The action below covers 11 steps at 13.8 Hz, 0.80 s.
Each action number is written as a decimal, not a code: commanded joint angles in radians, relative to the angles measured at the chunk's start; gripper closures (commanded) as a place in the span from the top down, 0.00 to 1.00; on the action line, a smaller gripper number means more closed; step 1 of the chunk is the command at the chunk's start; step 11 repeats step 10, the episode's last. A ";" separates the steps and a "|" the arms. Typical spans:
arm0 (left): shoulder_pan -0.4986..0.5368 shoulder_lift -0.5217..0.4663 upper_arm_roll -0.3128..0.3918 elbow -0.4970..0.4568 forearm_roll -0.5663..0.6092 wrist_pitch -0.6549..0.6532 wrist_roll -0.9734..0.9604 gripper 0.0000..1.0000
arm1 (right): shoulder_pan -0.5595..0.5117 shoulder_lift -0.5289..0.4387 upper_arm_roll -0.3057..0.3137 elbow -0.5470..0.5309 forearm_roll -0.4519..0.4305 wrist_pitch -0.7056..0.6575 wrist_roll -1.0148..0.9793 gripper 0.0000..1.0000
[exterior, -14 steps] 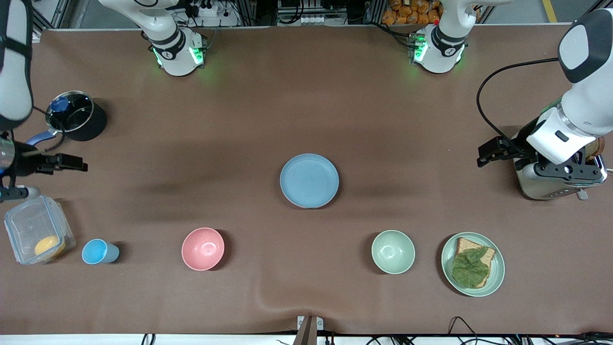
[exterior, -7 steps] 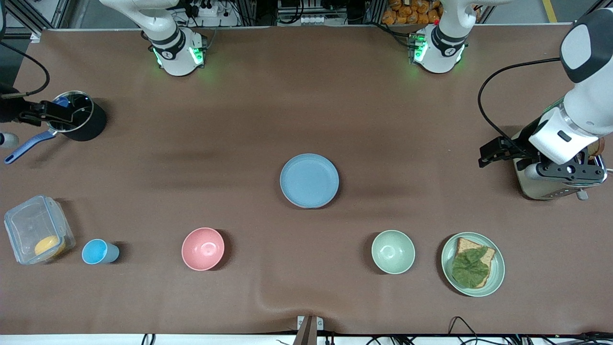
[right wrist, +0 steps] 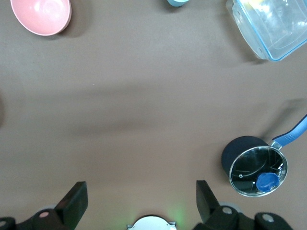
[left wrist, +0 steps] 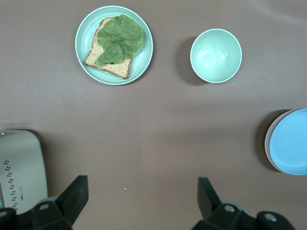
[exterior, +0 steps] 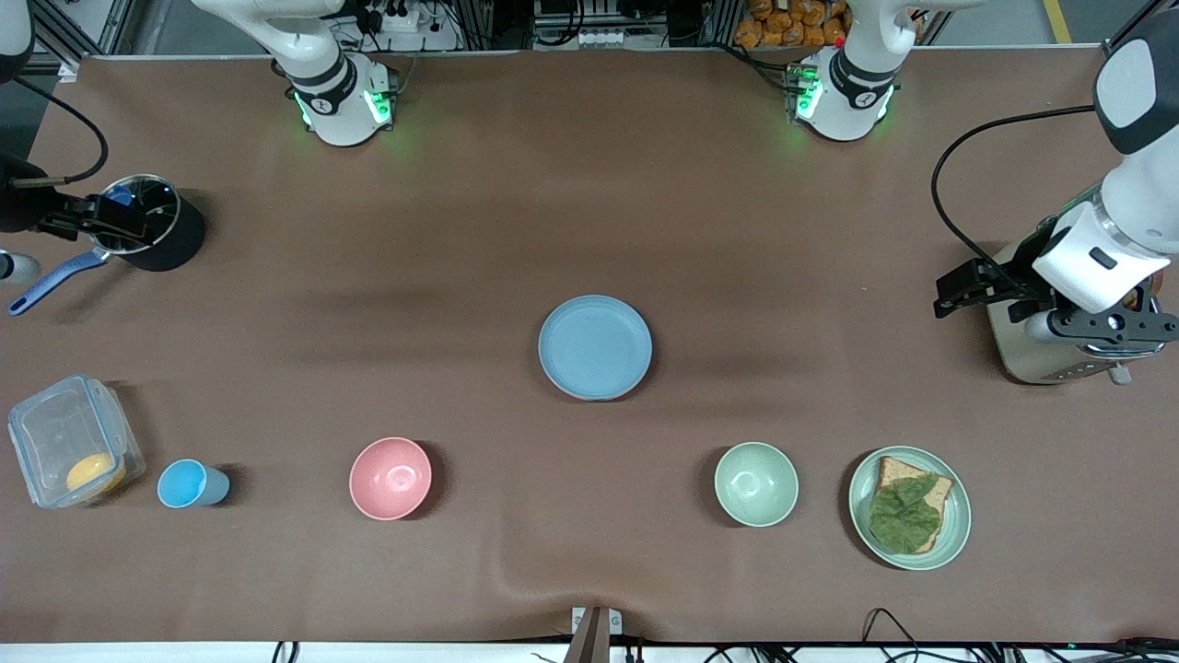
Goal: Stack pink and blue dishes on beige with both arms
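The pastel blue plate (exterior: 595,347) lies mid-table, top of a stack. In the left wrist view the blue plate (left wrist: 290,142) shows a thin pinkish rim (left wrist: 267,143) of the pink plate under it. The beige plate is hidden beneath. My left gripper (exterior: 949,290) hangs open and empty beside the toaster at the left arm's end of the table; its own view shows it (left wrist: 140,194) over bare mat. My right gripper (exterior: 138,224) is open and empty above the black pot at the right arm's end, and its own view shows it (right wrist: 139,196) over bare mat.
A black pot (exterior: 147,221) with a blue handle, a clear container (exterior: 72,451), a small blue cup (exterior: 189,483) and a pink bowl (exterior: 391,478) sit toward the right arm's end. A green bowl (exterior: 756,483), a green plate with bread (exterior: 910,507) and a toaster (exterior: 1059,354) sit toward the left arm's end.
My right gripper swung away from above the clear container to above the pot, then held. My left gripper drifted slightly toward the table's end. The plates have not moved.
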 commanded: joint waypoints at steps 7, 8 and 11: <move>0.004 0.003 -0.003 0.023 0.017 -0.026 -0.025 1.00 | -0.011 0.019 0.026 0.032 -0.015 -0.007 0.003 1.00; 0.004 0.003 -0.003 0.023 0.017 -0.026 -0.025 1.00 | -0.010 0.019 0.026 0.032 -0.015 -0.007 0.006 1.00; 0.005 0.003 -0.003 0.023 0.017 -0.026 -0.025 1.00 | -0.007 0.019 0.028 0.032 -0.013 -0.007 0.006 1.00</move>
